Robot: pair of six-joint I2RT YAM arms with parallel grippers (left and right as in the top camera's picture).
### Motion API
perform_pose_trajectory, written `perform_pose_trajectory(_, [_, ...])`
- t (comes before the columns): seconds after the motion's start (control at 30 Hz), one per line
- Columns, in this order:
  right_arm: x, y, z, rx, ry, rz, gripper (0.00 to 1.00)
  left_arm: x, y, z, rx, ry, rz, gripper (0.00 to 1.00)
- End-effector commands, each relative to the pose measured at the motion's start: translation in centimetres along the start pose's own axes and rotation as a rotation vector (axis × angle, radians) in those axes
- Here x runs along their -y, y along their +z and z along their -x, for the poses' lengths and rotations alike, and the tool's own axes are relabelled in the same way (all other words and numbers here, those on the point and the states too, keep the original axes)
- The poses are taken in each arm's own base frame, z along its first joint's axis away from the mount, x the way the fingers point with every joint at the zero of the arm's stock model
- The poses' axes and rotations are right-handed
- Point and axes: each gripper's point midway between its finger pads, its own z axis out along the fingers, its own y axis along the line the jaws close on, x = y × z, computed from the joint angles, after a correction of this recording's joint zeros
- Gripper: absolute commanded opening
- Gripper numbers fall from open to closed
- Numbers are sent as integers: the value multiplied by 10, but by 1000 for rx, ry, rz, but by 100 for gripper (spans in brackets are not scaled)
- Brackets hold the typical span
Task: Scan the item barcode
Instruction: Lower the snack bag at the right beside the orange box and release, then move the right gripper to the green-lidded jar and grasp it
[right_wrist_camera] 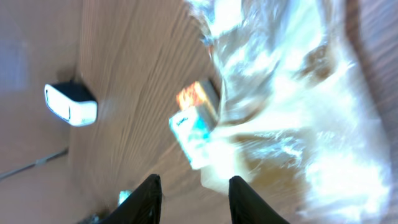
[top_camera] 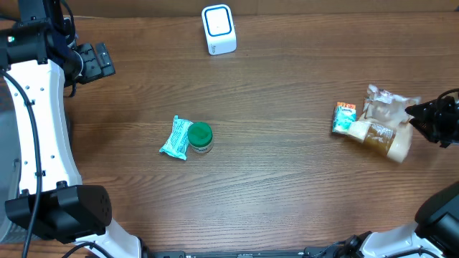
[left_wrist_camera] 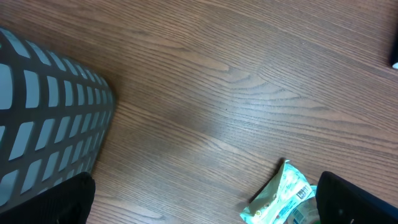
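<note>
The white barcode scanner (top_camera: 219, 29) stands at the table's far edge, and shows at the left of the right wrist view (right_wrist_camera: 70, 104). A clear plastic bag of items (top_camera: 384, 118) lies at the right beside a small orange-and-teal carton (top_camera: 344, 118). My right gripper (top_camera: 417, 113) sits at the bag's right end. In the blurred wrist view its jaws (right_wrist_camera: 194, 180) stand apart with nothing between them, the bag (right_wrist_camera: 292, 106) and carton (right_wrist_camera: 196, 134) just ahead. My left gripper (top_camera: 106, 61) hangs wide open at the far left, holding nothing (left_wrist_camera: 202, 186).
A green packet (top_camera: 174, 137) and a green-lidded jar (top_camera: 200, 137) lie left of the table's middle; the packet (left_wrist_camera: 280, 196) shows near my left gripper's right finger. A grey gridded surface (left_wrist_camera: 43, 112) fills the left of the left wrist view.
</note>
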Motion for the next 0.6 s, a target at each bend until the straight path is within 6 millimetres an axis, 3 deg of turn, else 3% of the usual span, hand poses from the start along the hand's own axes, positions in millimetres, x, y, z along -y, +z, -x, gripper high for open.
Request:
perform_pose_trajectory(0.0, [-30,-11,-5,-11,-100,58,36,-1,-14,4,38,21,-2,100])
perform_pose_trajectory(0.1, [-55,-15,-15,-42,-195,60,40,-1,-14,4,39,21,-2,100])
perform_pose_trajectory(0.3, [-127,-9,-49,-119,-440,48,48,-1,-14,4,39,21,-2,100])
perform_pose_trajectory(0.43, [-168,18,-93,-214,-610,37,50,-1,-14,4,39,21,-2,100])
perform_pose_trajectory(0.57, [-195,53,-152,-333,-785,1,51,-1,-14,4,38,21,-2,99])
